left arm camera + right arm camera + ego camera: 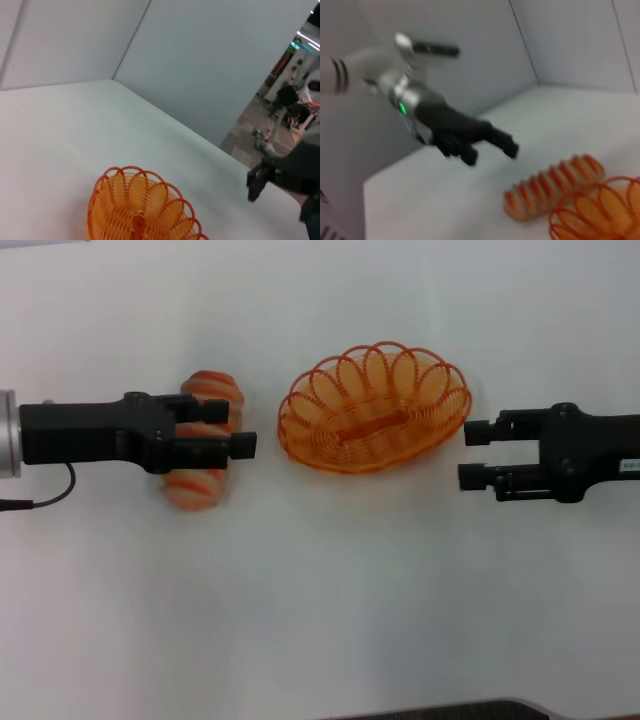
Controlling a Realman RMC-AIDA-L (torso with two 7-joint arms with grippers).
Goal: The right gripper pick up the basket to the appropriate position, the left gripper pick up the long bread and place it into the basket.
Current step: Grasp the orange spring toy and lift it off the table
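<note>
L arm: the black left gripper (pixel 235 428) hangs above the striped peach long bread (pixel 203 440), fingers apart, holding nothing; loaf axis runs near-to-far, across the fingers. Centre: oval orange wire basket (pixel 374 407) on the white table (pixel 320 600). R arm: the right gripper (pixel 473 455), open, just beside basket's right rim, nearest to it.

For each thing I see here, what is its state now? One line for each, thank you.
long bread: lying on the table, not gripped.
basket: upright on the table, empty.
left hand: open, hovering above the bread.
right hand: open, beside the basket's end, not touching it.
</note>
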